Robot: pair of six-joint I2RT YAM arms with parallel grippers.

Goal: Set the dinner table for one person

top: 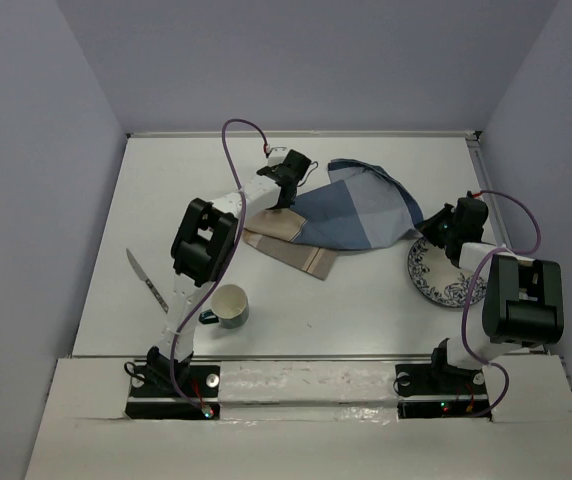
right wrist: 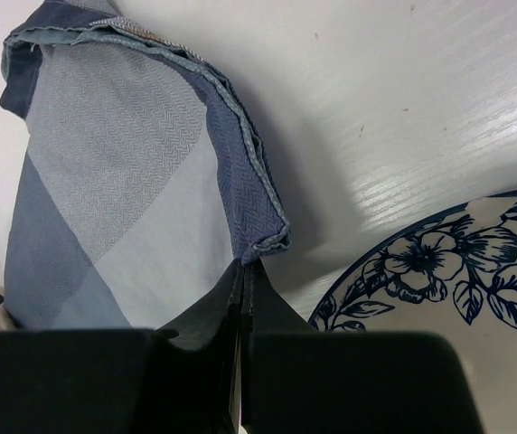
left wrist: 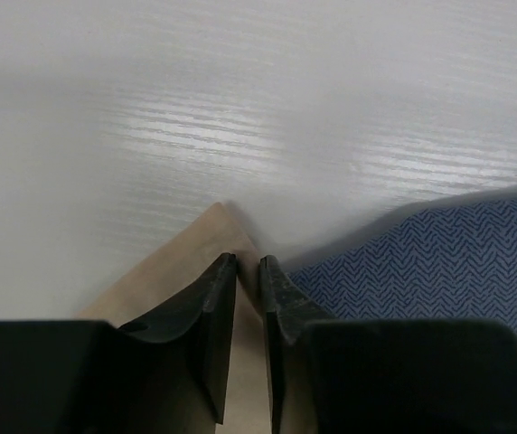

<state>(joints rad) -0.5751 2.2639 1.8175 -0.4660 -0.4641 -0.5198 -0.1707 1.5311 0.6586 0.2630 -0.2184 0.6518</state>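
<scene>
Two grippers showed from above, Ben; where did each one stand?

Ana, the left gripper (top: 286, 200) pointed down at the tan corner of the placemat (top: 356, 215). The right gripper (top: 434, 235) was at the blue corner on the opposite side. The cloth lay crumpled between the two pairs of jaws, on the dinner table (top: 366, 310), which spread white under both of them. The plate (top: 446, 285) was just beside the right jaws. The mug (top: 229, 305) and the knife (top: 146, 280) were well apart from the left jaws, toward the arm bases.

And what did the left wrist camera give?

The jaws of the left gripper (left wrist: 248, 262) were almost together, with only a thin gap. The tan corner of the placemat (left wrist: 213, 231) lay under the tips and showed inside the gap. The blue herringbone part was to the right of them, and the bare dinner table (left wrist: 240, 108) was beyond them. I could not tell if they pinched the cloth.

And the right wrist camera?

The jaws of the right gripper (right wrist: 243, 271) were pressed together. The hemmed blue corner of the placemat (right wrist: 123, 181) ended exactly in their tips, so they were clamped on it. The cloth went up and left from the tips. The plate (right wrist: 457, 262), with blue flowers, lay to the right of the jaws, and the dinner table (right wrist: 376, 108) was beyond them.
</scene>
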